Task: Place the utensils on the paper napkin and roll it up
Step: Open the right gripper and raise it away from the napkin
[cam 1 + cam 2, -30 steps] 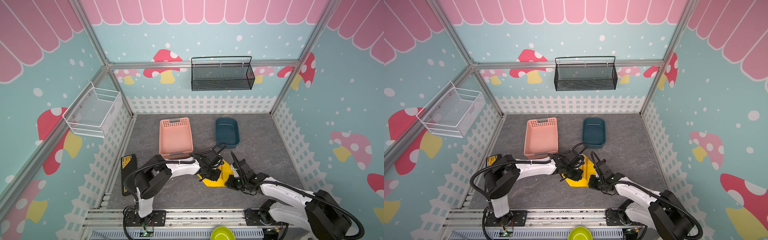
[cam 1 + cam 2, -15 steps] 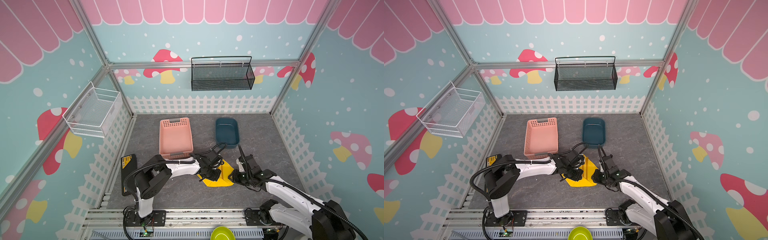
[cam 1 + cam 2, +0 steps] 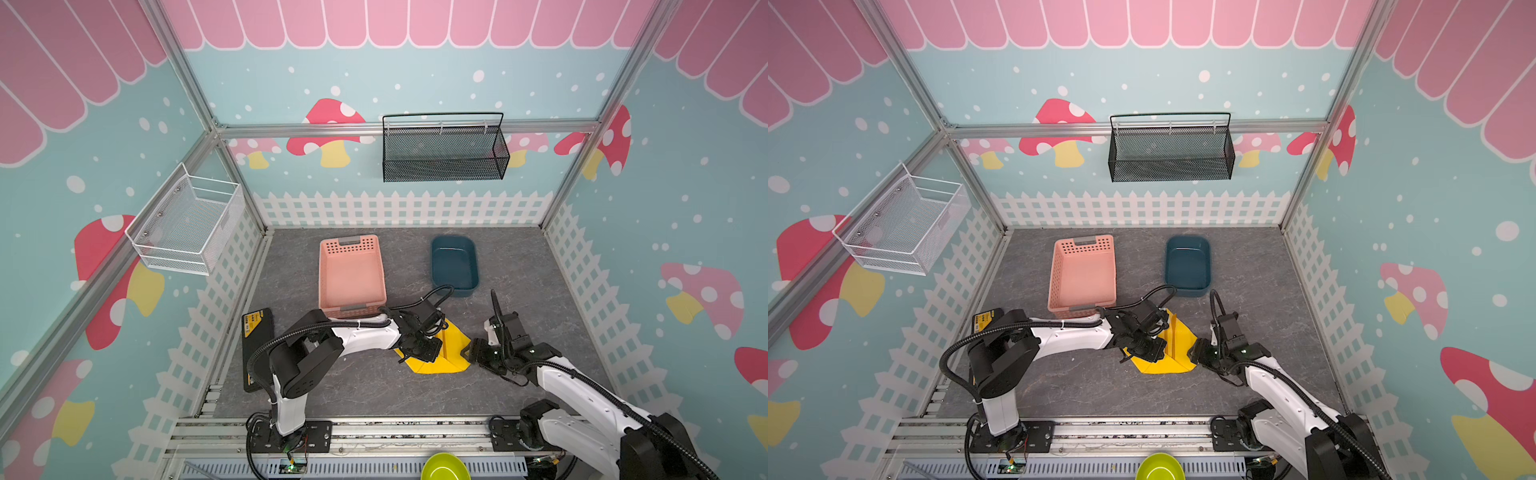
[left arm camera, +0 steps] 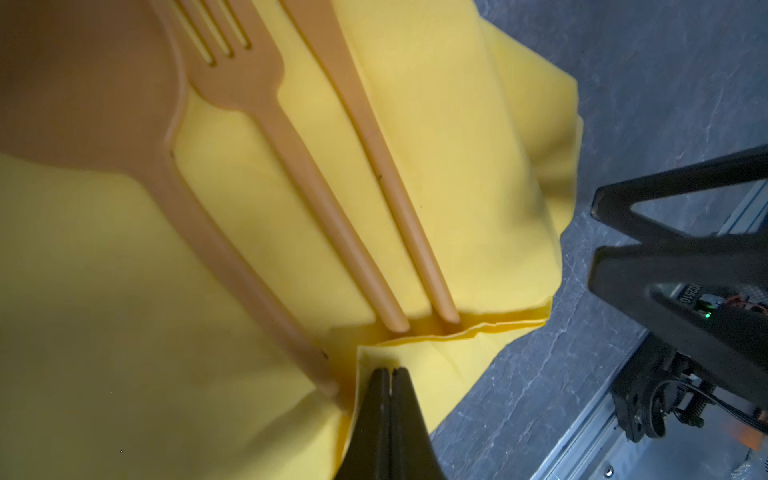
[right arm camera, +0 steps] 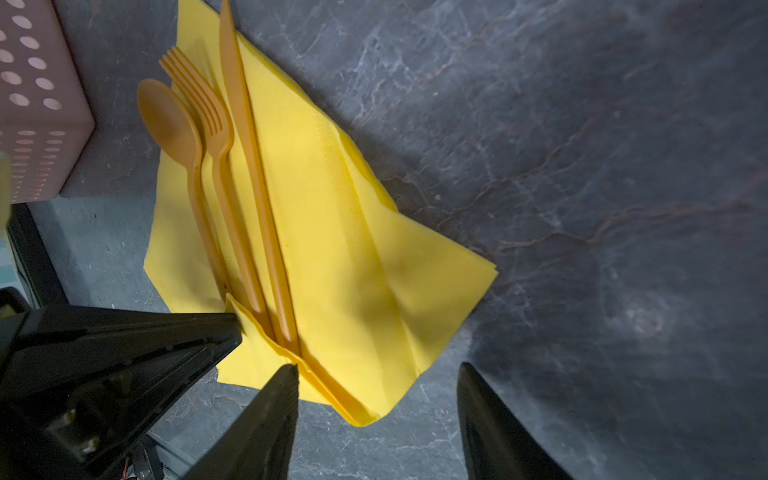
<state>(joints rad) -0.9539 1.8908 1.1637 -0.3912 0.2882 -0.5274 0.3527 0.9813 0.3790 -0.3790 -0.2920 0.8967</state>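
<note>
paper napkin: thin bright yellow paper napkin (image 3: 455,349), flat on the grey marbled worktop (image 3: 374,395), just in front of the pink slotted plastic basket (image 3: 351,274), between the two arms.
utensils: three slim orange-yellow plastic utensils (image 5: 232,208), spoon (image 5: 166,120), fork (image 5: 214,124) and knife (image 5: 249,166), side by side on the napkin, handle ends tucked under a folded hem.
long axis: front to back, heads at the basket end; a roll would have to run across it.
left pincer: left pincer (image 4: 390,372) closed, tips on the hem by the handles; whether paper is nipped between them i cannot tell.
right pincer: right pincer (image 5: 376,370) jaws apart, at the napkin's free right corner.
nearer arm: the right, i'd say, for the loose wing beside the knife.
change: a second ago the right pincer was nearly shut over that wing; now it has spread and drawn off to the edge. left arm unmoved.
</note>
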